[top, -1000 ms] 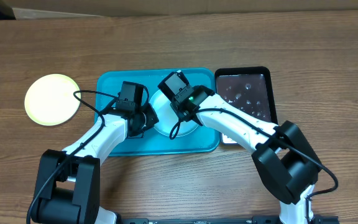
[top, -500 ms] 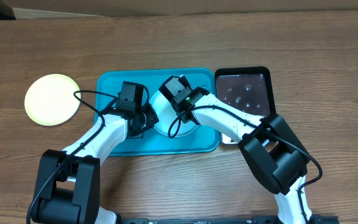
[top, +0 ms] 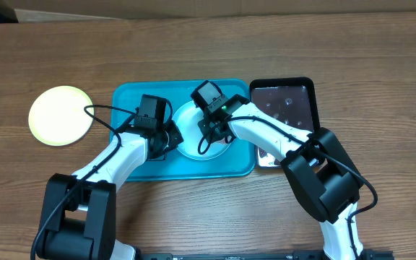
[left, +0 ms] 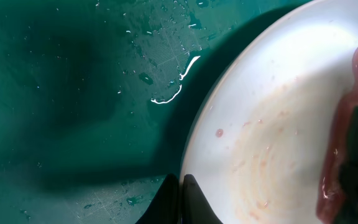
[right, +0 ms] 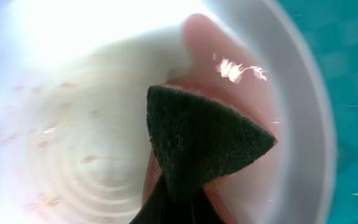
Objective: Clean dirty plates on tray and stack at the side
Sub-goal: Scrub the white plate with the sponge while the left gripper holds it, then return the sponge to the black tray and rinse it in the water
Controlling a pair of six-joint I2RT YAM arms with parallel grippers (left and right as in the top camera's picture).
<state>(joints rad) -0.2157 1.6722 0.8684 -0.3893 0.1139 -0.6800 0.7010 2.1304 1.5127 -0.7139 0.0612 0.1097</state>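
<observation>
Overhead: the tray (top: 130,101) lies with its long axis left to right on the table (top: 208,43). The white plate (top: 188,137) sits flat inside it, right of centre. The left gripper (top: 170,137) is at the plate's left rim and the right gripper (top: 214,131) is over its middle. The yellow-green plate (top: 60,115) lies well apart on the left. The black tray (top: 287,105) is just beside the tray's right end.

Left wrist: the left gripper (left: 180,186) has its fingers drawn together, seemingly pinching the white plate's (left: 272,124) rim. Faint red-brown smears mark the plate, and the tray floor (left: 73,93) is wet.

Right wrist: the right gripper (right: 169,202) is clamped on a dark green sponge (right: 204,143). The sponge's wedge points right and its pink soft side presses on the plate (right: 73,74).
</observation>
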